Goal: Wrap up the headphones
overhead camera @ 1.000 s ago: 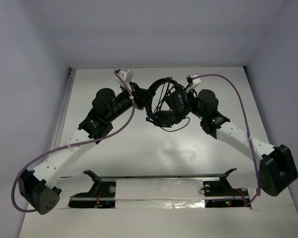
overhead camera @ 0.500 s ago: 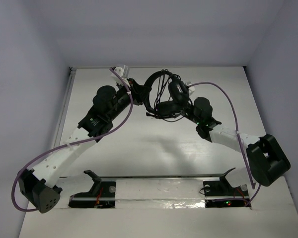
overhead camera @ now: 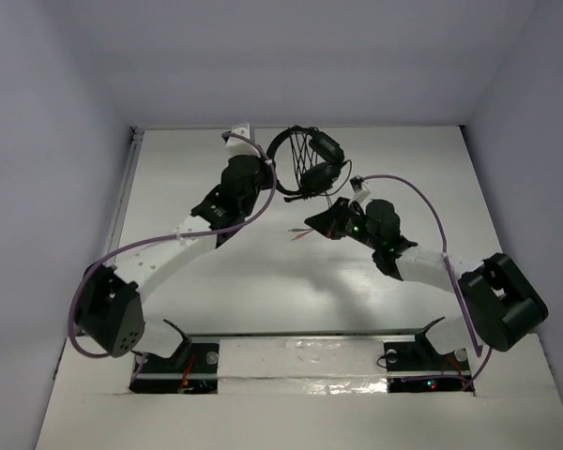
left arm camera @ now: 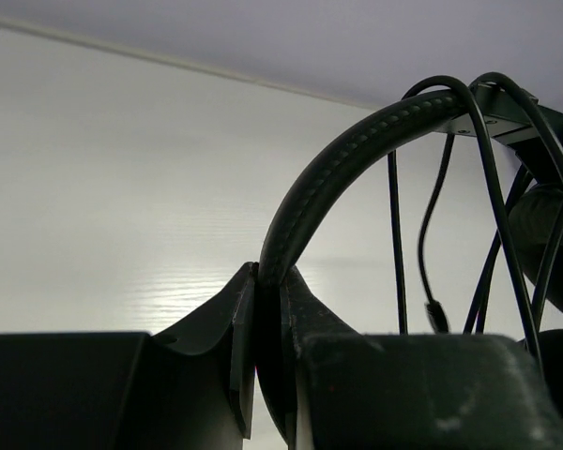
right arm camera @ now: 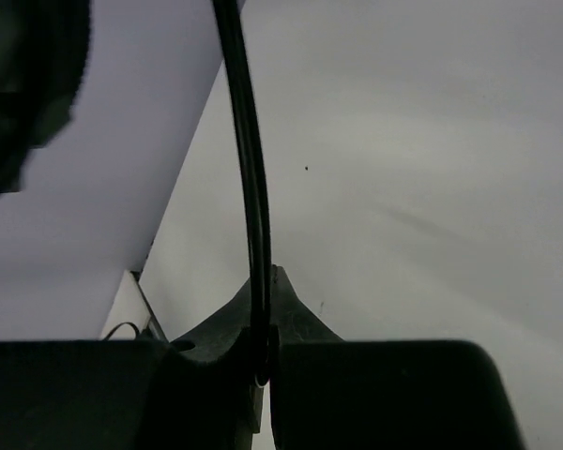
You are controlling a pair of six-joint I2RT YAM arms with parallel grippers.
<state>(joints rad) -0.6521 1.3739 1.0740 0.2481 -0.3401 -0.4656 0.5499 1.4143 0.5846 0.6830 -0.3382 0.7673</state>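
Observation:
The black headphones (overhead camera: 311, 157) hang above the far middle of the table, with loops of their thin cable (left arm camera: 395, 234) crossing the inside of the headband (left arm camera: 357, 155). My left gripper (overhead camera: 270, 169) is shut on the middle of that headband, which rises from between its fingertips (left arm camera: 267, 281). My right gripper (overhead camera: 317, 223) sits lower and nearer, just right of centre. It is shut on a doubled strand of the cable (right arm camera: 251, 169), which runs straight up from its jaws (right arm camera: 261, 323). A dark earcup (right arm camera: 23, 84) shows at that view's upper left.
Thick purple robot cables (overhead camera: 422, 202) arc over both arms. White walls (overhead camera: 47, 141) close in the table on the left, back and right. A metal strip (overhead camera: 124, 202) runs along the left edge. The mounting rail (overhead camera: 300, 339) lies at the near edge.
My right gripper closed on the cable and drew back toward the near side. My left arm swung its elbow in and carried the headphones farther back.

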